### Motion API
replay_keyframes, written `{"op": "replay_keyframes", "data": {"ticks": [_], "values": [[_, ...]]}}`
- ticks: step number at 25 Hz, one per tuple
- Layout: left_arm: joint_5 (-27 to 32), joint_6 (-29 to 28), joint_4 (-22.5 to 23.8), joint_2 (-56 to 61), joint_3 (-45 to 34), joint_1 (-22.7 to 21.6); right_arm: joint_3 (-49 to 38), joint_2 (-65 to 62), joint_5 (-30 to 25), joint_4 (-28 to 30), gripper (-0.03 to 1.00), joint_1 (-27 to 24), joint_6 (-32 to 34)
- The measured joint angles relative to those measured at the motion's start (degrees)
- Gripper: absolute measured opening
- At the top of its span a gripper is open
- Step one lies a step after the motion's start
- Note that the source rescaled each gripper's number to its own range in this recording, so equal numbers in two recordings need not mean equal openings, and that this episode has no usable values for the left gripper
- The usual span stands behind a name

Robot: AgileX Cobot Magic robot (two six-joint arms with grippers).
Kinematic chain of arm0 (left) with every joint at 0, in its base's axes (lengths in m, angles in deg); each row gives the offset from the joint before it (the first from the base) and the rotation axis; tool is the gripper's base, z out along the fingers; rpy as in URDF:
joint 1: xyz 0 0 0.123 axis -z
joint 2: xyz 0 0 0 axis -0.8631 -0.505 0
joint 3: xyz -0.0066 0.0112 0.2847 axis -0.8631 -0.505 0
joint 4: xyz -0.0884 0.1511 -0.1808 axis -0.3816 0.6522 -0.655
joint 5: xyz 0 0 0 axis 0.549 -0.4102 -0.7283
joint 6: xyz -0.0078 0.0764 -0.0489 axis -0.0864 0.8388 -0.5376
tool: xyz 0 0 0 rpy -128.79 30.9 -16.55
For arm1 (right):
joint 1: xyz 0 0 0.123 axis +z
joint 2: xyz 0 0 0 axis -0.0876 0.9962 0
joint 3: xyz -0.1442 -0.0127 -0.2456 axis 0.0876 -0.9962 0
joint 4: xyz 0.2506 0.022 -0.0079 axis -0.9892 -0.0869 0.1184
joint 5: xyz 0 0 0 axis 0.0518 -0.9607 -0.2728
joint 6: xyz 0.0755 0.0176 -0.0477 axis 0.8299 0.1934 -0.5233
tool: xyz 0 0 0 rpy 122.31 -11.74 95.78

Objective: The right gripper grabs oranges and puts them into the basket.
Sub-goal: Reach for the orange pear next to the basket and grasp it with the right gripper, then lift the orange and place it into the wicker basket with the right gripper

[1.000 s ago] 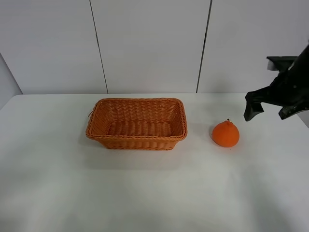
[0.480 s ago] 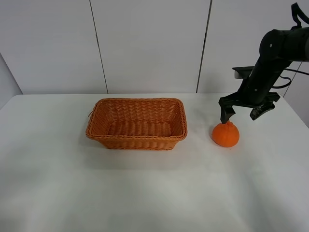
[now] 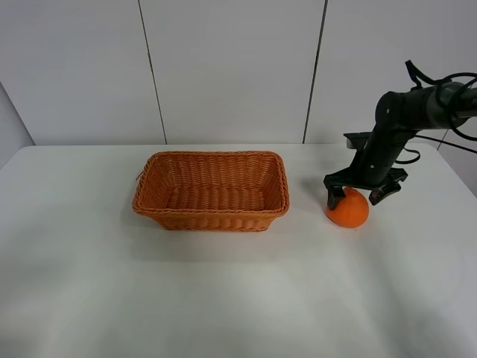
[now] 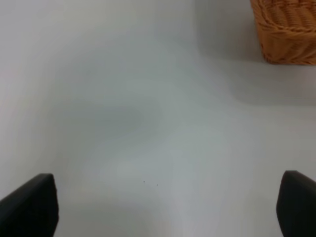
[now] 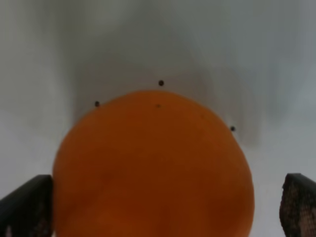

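Though near basket (image 3: 212, 220), right hand (image 3: 354, 200) astride orange (image 3: 349, 213).

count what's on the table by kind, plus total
orange: 1
wicker basket: 1
Total: 2

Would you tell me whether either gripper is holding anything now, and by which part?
Nothing is held. The right gripper stands open astride the orange on the table, not yet closed on it. The left gripper is open too.
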Motion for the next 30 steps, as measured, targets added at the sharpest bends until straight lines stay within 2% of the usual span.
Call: {"op": "replay_keyframes", "data": {"ticks": [4,7,8,10,13,14,20,27,30], "values": [[0.0,0.0,0.0,0.0,0.0,0.0,0.0,0.7,0.6,-0.8,0.98,0.1,0.0],[0.0,0.0,0.0,0.0,0.0,0.0,0.0,0.7,0.7,-1.1,0.87,0.1,0.0],[0.0,0.0,0.0,0.0,0.0,0.0,0.0,0.7,0.7,-1.2,0.78,0.1,0.0],[0.0,0.0,0.0,0.0,0.0,0.0,0.0,0.7,0.7,-1.3,0.55,0.1,0.0],[0.0,0.0,0.0,0.0,0.0,0.0,0.2,0.5,0.5,-1.3,0.06,0.1,0.0],[0.0,0.0,0.0,0.0,0.0,0.0,0.3,0.5,0.5,-1.4,0.0,0.1,0.0],[0.0,0.0,0.0,0.0,0.0,0.0,0.4,-1.9,-2.4,-0.8,0.01,0.1,0.0],[0.0,0.0,0.0,0.0,0.0,0.0,0.1,-13.4,-4.8,0.6,0.01,0.1,0.0],[0.0,0.0,0.0,0.0,0.0,0.0,2.6,-16.0,-9.0,0.8,0.01,0.1,0.0]]}}
